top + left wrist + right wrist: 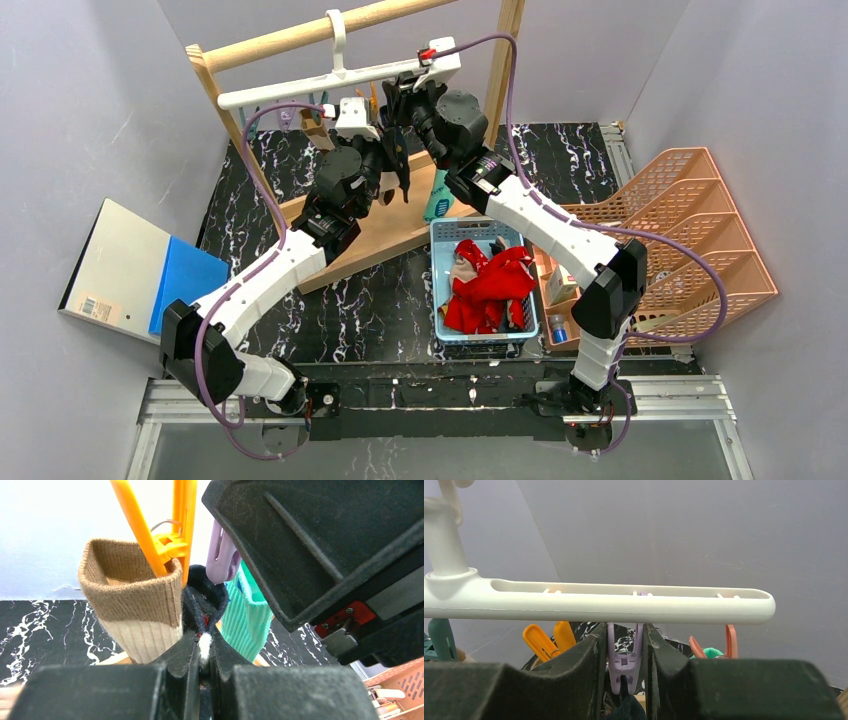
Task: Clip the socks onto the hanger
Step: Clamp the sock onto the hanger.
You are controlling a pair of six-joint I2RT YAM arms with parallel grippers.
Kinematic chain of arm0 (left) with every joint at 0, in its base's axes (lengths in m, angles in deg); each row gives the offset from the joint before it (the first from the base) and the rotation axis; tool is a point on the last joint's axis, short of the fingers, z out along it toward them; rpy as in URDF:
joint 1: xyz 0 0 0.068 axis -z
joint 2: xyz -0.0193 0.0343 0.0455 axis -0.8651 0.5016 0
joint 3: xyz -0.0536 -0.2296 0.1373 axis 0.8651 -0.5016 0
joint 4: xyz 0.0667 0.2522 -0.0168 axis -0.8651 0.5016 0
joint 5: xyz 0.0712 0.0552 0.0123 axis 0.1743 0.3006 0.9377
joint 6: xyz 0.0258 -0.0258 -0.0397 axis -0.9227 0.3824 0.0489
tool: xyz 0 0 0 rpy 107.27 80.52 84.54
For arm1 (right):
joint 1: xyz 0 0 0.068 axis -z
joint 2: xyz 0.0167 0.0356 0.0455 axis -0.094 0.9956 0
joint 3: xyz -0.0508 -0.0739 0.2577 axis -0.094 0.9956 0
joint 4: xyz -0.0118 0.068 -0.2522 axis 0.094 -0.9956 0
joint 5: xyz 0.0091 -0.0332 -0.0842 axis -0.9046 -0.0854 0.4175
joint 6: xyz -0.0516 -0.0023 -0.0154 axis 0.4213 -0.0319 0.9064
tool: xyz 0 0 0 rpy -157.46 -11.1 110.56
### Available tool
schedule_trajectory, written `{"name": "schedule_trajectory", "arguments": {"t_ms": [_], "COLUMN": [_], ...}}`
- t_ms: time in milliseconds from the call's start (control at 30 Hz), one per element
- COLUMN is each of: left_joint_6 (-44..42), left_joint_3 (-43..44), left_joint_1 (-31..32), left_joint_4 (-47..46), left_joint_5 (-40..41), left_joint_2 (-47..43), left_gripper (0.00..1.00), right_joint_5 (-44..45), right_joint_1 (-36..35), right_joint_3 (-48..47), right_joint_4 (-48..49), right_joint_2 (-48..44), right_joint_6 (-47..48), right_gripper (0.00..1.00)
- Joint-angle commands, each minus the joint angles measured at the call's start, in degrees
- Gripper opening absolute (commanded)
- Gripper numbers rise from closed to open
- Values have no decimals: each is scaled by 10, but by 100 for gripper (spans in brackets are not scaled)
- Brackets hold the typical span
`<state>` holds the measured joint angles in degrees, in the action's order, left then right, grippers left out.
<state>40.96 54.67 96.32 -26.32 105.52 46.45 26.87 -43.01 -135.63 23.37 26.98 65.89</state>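
A black worktop veined with white sits in a booth of plain grey walls. A metal rail runs along its near edge, where both arms are bolted. A wooden rack stands toward the far left corner, its round bar crossing high above the surface. The hanger, a long white bar, hangs from that bar by its hook.

A blue basket sits right of centre near the near edge, holding red socks. An orange tray stack fills the right edge. A grey and blue folder lies just off the left edge, by the wall.

Both arms reach up under the hanger. The left gripper is fully closed, pinching the dark navy sock and holding its cuff up just below the purple clip. Beside it on one side, a brown-and-beige sock hangs from an orange clip; a teal sock hangs on the other side.

The right gripper is partly closed, its fingers pressing both sides of the purple clip under the hanger.
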Motion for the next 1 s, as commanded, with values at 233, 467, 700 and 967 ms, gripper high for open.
{"name": "schedule_trajectory", "arguments": {"t_ms": [233, 467, 700, 967], "left_joint_6": [4, 4, 3, 4], "left_joint_3": [30, 20, 20, 42], "left_joint_1": [-4, -4, -4, -4], "left_joint_4": [-19, -13, -16, -20], "left_joint_5": [1, 9, 7, -4], "left_joint_2": [-30, -37, -37, -28], "left_gripper": [0, 0, 0, 0], "right_joint_5": [12, 20, 20, 15], "right_joint_1": [0, 1, 0, 0], "right_joint_3": [3, -4, -2, 0], "right_joint_4": [24, 23, 17, 10], "right_joint_2": [-33, -33, -33, -34], "right_joint_6": [0, 5, 3, -6], "right_gripper": [1, 1, 1, 1]}}
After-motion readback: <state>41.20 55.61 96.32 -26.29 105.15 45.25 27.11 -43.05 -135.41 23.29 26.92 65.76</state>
